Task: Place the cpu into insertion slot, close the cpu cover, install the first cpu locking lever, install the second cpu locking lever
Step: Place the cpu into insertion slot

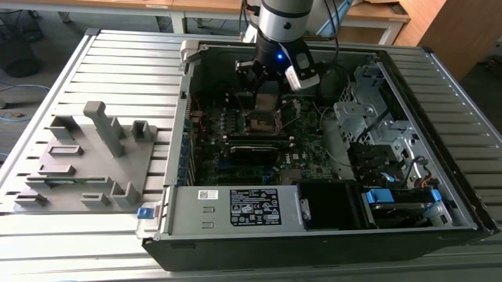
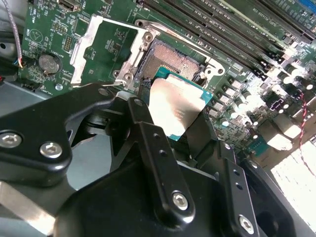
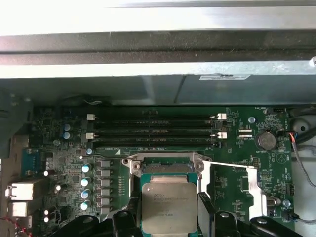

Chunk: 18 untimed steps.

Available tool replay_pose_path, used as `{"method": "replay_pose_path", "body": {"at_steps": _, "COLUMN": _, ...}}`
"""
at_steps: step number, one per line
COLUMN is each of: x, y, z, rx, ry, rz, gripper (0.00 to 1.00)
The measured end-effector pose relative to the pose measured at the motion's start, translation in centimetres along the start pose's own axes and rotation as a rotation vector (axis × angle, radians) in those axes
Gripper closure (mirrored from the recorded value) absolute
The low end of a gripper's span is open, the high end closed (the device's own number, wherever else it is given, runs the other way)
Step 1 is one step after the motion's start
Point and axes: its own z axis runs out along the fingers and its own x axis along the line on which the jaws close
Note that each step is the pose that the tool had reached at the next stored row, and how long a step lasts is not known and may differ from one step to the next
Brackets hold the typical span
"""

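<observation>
I see my gripper (image 2: 173, 121) clamped on the cpu (image 2: 175, 103), with one black finger (image 2: 148, 143) on each side of it. The cpu hangs flat, right over the open slot (image 2: 173, 61) on the green board (image 3: 237, 148). I cannot tell if it touches the slot. The cpu cover (image 2: 81, 47) is flipped open and lies beside the slot. In the exterior view the arm (image 1: 283, 17) reaches down into the open computer case (image 1: 314, 252) on the grey table (image 1: 117, 59)
</observation>
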Motion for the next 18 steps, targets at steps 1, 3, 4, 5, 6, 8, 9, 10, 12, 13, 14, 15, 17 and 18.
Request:
{"method": "replay_pose_path", "body": {"at_steps": 1, "x": 0.00, "y": -0.01, "z": 0.11, "rx": 0.0000, "ry": 0.0000, "rz": 0.000, "gripper": 0.46}}
{"method": "replay_pose_path", "body": {"at_steps": 3, "x": 0.00, "y": -0.02, "z": 0.13, "rx": 0.0002, "ry": 0.0001, "rz": 0.000, "gripper": 0.46}}
{"method": "replay_pose_path", "body": {"at_steps": 4, "x": 0.00, "y": -0.02, "z": 0.13, "rx": 0.0003, "ry": 0.0001, "rz": 0.000, "gripper": 0.46}}
{"method": "replay_pose_path", "body": {"at_steps": 5, "x": 0.00, "y": -0.02, "z": 0.13, "rx": 0.0003, "ry": 0.0001, "rz": 0.000, "gripper": 0.46}}
{"method": "replay_pose_path", "body": {"at_steps": 6, "x": 0.00, "y": -0.01, "z": 0.14, "rx": 0.0002, "ry": 0.0001, "rz": 0.000, "gripper": 0.46}}
{"method": "replay_pose_path", "body": {"at_steps": 8, "x": 0.00, "y": -0.01, "z": 0.14, "rx": 0.0002, "ry": 0.0000, "rz": 0.000, "gripper": 0.46}}
{"method": "replay_pose_path", "body": {"at_steps": 9, "x": 0.00, "y": -0.01, "z": 0.15, "rx": 0.0002, "ry": 0.0000, "rz": 0.000, "gripper": 0.46}}
{"method": "replay_pose_path", "body": {"at_steps": 10, "x": 0.00, "y": -0.01, "z": 0.17, "rx": 0.0000, "ry": -0.0001, "rz": 0.000, "gripper": 0.46}}
{"method": "replay_pose_path", "body": {"at_steps": 12, "x": -0.01, "y": -0.02, "z": 0.26, "rx": -0.0002, "ry": -0.0003, "rz": 0.002, "gripper": 0.46}}
{"method": "replay_pose_path", "body": {"at_steps": 13, "x": -0.01, "y": -0.03, "z": 0.30, "rx": 0.0000, "ry": -0.0004, "rz": 0.005, "gripper": 0.46}}
{"method": "replay_pose_path", "body": {"at_steps": 14, "x": -0.01, "y": -0.03, "z": 0.37, "rx": -0.0002, "ry": -0.0008, "rz": 0.010, "gripper": 0.46}}
{"method": "replay_pose_path", "body": {"at_steps": 15, "x": -0.01, "y": -0.04, "z": 0.42, "rx": -0.0002, "ry": -0.0012, "rz": 0.015, "gripper": 0.46}}
{"method": "replay_pose_path", "body": {"at_steps": 17, "x": -0.01, "y": -0.04, "z": 0.53, "rx": -0.0004, "ry": -0.0022, "rz": 0.028, "gripper": 0.46}}
{"method": "replay_pose_path", "body": {"at_steps": 18, "x": -0.01, "y": -0.05, "z": 0.55, "rx": -0.0004, "ry": -0.0026, "rz": 0.034, "gripper": 0.46}}
